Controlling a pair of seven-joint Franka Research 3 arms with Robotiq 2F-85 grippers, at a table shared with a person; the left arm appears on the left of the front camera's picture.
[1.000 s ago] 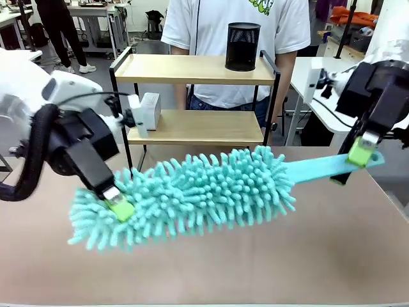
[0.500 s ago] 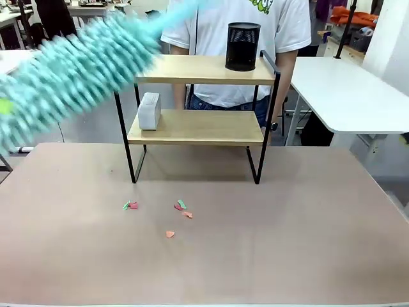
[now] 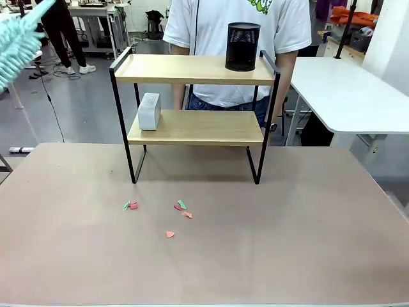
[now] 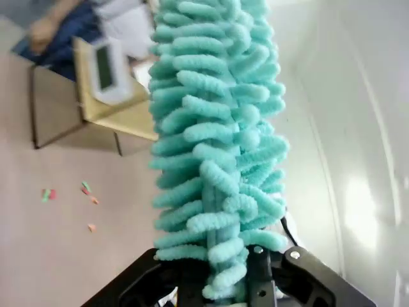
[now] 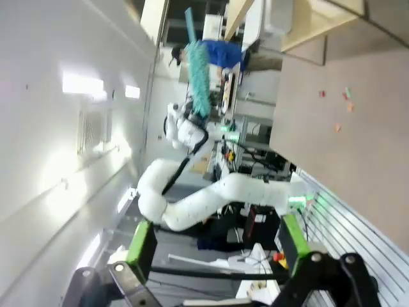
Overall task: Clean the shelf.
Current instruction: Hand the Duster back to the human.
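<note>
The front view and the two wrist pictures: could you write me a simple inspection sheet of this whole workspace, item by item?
Surface: brown table, bare apart from the scraps.
Job's things: shelf at the table's far edge, a black mesh cup on its top board, a small white box on its lower board; teal duster raised high off the table.
Clutter: small red and green scraps in front of the shelf.
Grippers: left gripper shut on the duster; right gripper open, holding nothing.
Cables: one on the floor at the far left.
Surroundings: a person in a white shirt behind the shelf; a white table at the right.
</note>
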